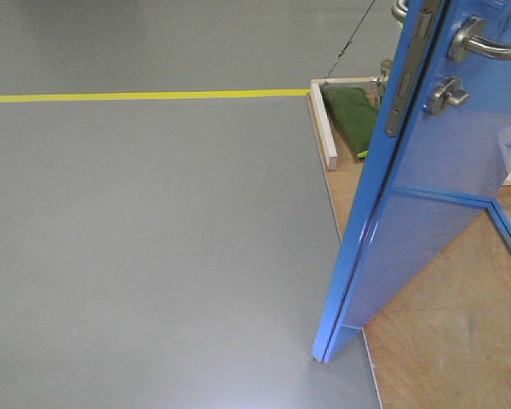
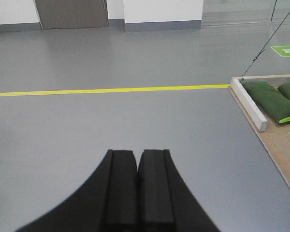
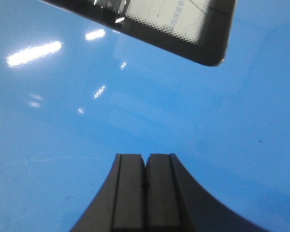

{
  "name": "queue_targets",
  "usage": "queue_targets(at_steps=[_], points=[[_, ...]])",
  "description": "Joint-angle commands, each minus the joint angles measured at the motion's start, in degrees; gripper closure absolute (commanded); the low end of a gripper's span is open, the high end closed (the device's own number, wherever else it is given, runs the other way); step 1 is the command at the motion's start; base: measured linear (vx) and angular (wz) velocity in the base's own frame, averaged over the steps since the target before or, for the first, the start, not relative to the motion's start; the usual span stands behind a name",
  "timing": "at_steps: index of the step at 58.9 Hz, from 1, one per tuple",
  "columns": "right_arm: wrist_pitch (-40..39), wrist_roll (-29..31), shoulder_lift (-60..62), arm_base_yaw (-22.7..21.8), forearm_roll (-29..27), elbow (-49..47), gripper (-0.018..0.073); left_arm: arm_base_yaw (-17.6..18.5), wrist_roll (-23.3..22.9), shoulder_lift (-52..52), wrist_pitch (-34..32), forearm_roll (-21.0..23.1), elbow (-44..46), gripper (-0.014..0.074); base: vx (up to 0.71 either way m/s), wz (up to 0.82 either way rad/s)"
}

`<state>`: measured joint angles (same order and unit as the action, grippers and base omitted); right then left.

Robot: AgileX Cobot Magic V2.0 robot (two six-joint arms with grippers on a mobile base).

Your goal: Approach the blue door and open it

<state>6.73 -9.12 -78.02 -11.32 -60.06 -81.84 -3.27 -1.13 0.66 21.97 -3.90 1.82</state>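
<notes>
**Tall glossy bright-blue door (image 1: 426, 213) dead ahead of the black right gripper (image 3: 145, 162)**

Fills the right wrist view with that door's face from edge to edge, save for a dark-edged printed pane (image 3: 174, 24) along the top. Shows the right pads pressed together with nothing between them, aimed up-frame straight at the blue face; cannot tell whether touching or just short of it.

Places the door in the right half of the front view, ajar, long axis vertical, free edge running from upper right down to lower centre over grey floor. Finds the silver lever handle (image 1: 485, 43) at upper right, the round thumb-turn (image 1: 447, 94) just below and the dark latch plate (image 1: 406, 81) on the edge.

Looks past the black left gripper (image 2: 137, 157), also closed and empty, onto open floor, a yellow floor line (image 2: 111, 90) and green sandbags (image 2: 268, 99) at right, with no door there.

Judges the right arm much the nearer; probably calls for a push along its own heading.
</notes>
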Motion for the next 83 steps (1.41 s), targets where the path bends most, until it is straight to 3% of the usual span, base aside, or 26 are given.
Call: queue_targets(at_steps=[1,21,83], points=[[0.3,0.9,0.5,0.9,-0.3,-2.9,0.0551,0.4,-0.4,0.8,-4.6,0.1,1.7,0.0524,0.0,0.0],[2.2,0.9,-1.9,7.2,-0.3,-3.1,0.0551,0.4,-0.4,0.8,-4.6,0.1,1.7,0.0524,0.0,0.0],[2.2,1.0,-1.9,7.2,-0.3,-3.1,0.0551,0.4,-0.4,0.8,-4.6,0.1,1.7,0.0524,0.0,0.0]])
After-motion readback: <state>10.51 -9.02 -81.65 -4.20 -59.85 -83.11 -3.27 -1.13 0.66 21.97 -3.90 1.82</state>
